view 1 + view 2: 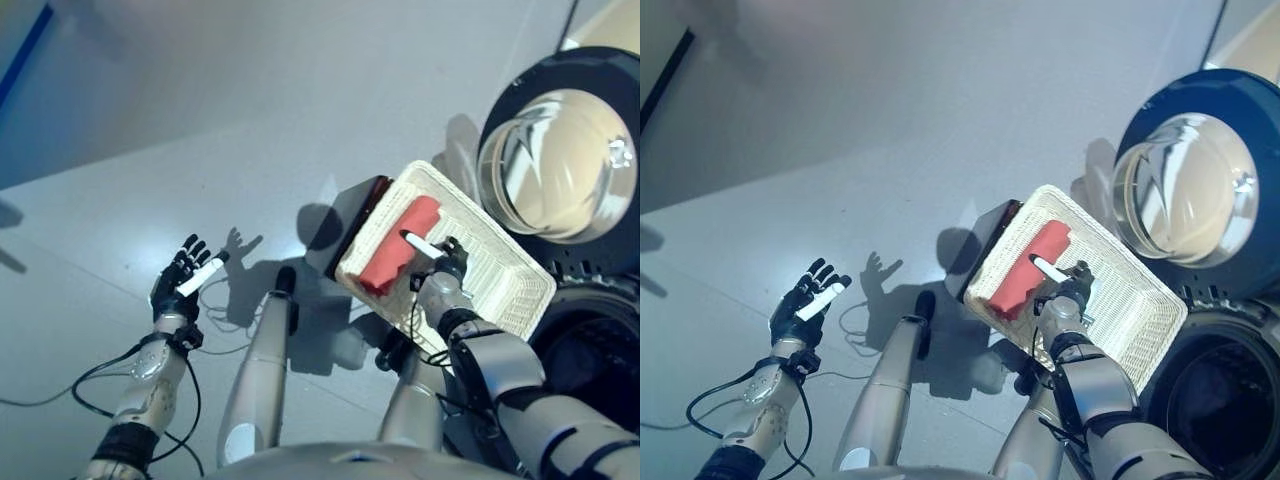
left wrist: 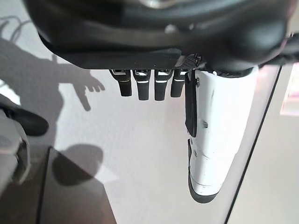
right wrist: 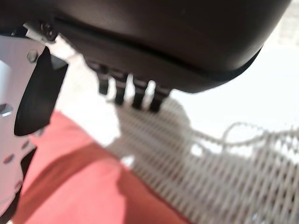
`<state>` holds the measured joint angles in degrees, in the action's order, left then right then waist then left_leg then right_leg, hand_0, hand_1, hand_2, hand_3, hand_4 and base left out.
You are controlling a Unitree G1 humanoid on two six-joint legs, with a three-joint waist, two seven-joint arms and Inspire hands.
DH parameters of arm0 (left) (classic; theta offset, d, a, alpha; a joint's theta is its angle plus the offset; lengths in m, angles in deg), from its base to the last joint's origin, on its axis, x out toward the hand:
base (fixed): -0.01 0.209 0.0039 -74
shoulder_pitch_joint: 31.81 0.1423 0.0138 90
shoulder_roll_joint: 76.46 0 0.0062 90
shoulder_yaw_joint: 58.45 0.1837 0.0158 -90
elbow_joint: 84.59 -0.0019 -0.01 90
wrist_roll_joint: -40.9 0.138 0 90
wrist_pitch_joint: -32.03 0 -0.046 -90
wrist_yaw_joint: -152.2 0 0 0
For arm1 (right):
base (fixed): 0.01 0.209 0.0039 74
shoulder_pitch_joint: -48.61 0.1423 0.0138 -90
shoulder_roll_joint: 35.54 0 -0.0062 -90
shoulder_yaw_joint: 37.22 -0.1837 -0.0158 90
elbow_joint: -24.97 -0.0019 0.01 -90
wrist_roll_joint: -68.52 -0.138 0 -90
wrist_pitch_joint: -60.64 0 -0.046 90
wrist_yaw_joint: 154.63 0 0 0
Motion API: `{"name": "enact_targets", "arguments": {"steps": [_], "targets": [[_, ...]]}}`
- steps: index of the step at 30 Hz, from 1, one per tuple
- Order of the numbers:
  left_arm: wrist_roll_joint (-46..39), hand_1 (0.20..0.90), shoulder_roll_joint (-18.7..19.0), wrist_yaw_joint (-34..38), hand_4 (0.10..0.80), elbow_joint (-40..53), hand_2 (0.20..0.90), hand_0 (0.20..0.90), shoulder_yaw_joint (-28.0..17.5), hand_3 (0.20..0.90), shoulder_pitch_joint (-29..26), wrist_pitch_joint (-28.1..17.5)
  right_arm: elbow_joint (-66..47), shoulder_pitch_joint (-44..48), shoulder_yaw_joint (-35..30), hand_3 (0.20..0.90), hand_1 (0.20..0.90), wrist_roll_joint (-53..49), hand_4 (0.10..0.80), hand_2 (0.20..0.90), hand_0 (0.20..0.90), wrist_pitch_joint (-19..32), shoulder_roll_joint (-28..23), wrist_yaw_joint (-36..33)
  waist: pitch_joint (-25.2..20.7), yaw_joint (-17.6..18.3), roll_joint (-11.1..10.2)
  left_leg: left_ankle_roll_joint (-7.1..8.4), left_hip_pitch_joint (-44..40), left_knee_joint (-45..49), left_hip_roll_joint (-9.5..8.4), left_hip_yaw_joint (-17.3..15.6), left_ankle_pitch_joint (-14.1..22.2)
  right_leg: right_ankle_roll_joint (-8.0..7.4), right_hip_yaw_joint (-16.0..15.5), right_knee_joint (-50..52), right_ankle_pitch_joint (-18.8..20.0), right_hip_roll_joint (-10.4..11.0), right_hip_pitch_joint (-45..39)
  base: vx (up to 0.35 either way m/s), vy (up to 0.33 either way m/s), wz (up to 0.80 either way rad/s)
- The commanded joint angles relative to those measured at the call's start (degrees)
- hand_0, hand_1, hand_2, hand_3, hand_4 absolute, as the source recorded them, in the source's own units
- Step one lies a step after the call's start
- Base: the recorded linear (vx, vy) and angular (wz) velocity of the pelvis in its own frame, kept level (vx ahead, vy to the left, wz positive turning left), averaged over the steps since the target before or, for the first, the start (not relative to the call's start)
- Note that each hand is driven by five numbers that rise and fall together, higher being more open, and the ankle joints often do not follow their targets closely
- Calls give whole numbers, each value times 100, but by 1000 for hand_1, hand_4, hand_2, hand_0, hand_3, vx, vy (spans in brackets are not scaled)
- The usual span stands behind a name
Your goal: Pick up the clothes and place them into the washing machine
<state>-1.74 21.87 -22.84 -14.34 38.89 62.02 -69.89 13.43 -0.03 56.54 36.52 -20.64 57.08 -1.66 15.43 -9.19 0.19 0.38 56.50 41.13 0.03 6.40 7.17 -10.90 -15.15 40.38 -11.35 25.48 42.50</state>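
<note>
A red cloth (image 1: 400, 245) lies folded in the white wicker basket (image 1: 505, 275), along its side away from the machine. It also shows in the right wrist view (image 3: 93, 186). My right hand (image 1: 445, 262) hovers over the basket just beside the cloth, fingers straight, white-covered thumb (image 1: 420, 243) reaching over the cloth; it holds nothing. My left hand (image 1: 185, 275) is open and empty above the floor at the left, and also shows in its wrist view (image 2: 154, 86). The washing machine's round glass door (image 1: 560, 165) stands open at the right, and the dark drum opening (image 1: 1220, 400) lies below it.
The basket rests on a low dark brown box (image 1: 350, 215) beside the machine. Pale grey floor (image 1: 250, 120) spreads to the left and beyond. A dark line (image 2: 254, 140) runs across the floor in the left wrist view.
</note>
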Motion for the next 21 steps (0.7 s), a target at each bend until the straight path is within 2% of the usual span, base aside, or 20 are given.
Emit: {"name": "enact_targets", "arguments": {"steps": [1,14,21], "targets": [[273,900,465,-58,800,545,900,900,-89,900,-167,-283,-118,156,-172,900,900,7,800,900,900,-104,474,366,0,-391,24,384,89,198,28,-39,252,-47,270,-255,452,133,-232,28,-28,6],[387,900,519,63,800,379,900,900,8,900,-340,-147,-103,297,448,900,900,654,800,900,900,-311,1293,290,-14,-579,-111,413,45,83,72,58,189,-88,15,-381,498,101,-482,19,-28,5],[432,900,647,166,800,340,900,900,120,900,-390,-123,-157,663,799,900,900,1119,800,900,900,-441,1618,153,77,-768,-211,382,19,-13,-13,160,163,-180,-152,-558,658,95,-727,26,-37,7]]}}
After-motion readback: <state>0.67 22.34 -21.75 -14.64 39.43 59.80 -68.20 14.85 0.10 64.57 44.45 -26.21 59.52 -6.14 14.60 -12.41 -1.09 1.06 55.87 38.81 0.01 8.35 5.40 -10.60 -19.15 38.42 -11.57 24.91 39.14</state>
